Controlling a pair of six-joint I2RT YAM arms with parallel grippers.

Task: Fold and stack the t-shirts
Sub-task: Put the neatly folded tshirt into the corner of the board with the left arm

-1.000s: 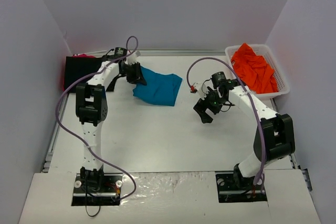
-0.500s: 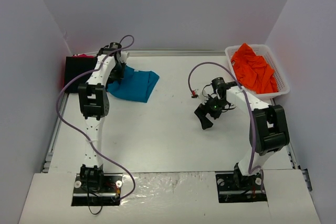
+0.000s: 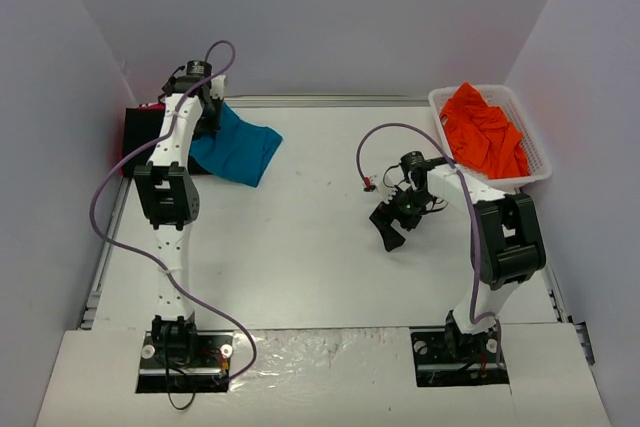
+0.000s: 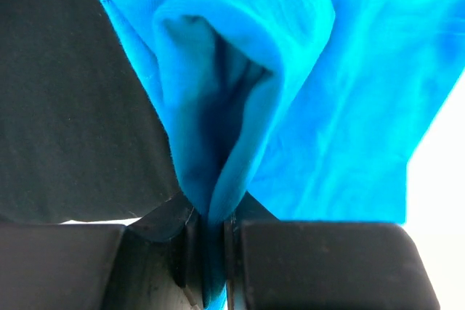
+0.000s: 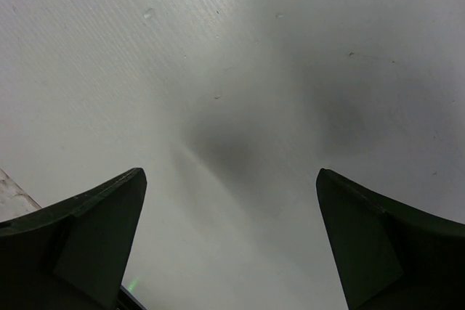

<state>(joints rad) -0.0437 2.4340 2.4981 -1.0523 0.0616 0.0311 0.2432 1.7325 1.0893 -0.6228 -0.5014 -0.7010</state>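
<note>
A folded teal-blue t-shirt (image 3: 240,149) lies at the far left of the table, its left edge resting on a black t-shirt (image 3: 140,137). My left gripper (image 3: 207,117) is shut on a bunched fold of the teal-blue t-shirt (image 4: 240,70), pinched tight between the jaws. In the left wrist view the black t-shirt (image 4: 73,107) lies just left of that fold. Orange t-shirts (image 3: 485,129) are heaped in the basket. My right gripper (image 3: 391,227) hangs open over bare table near the middle right, with nothing between its fingers (image 5: 94,230).
A white slotted basket (image 3: 540,162) stands at the far right corner, close to the right wall. The side walls close in on both sides. A purple cable (image 3: 375,137) loops above the right arm.
My left gripper has pulled the teal-blue t-shirt leftward and back, onto the edge of the black t-shirt. The right gripper has shifted a little, staying open.
</note>
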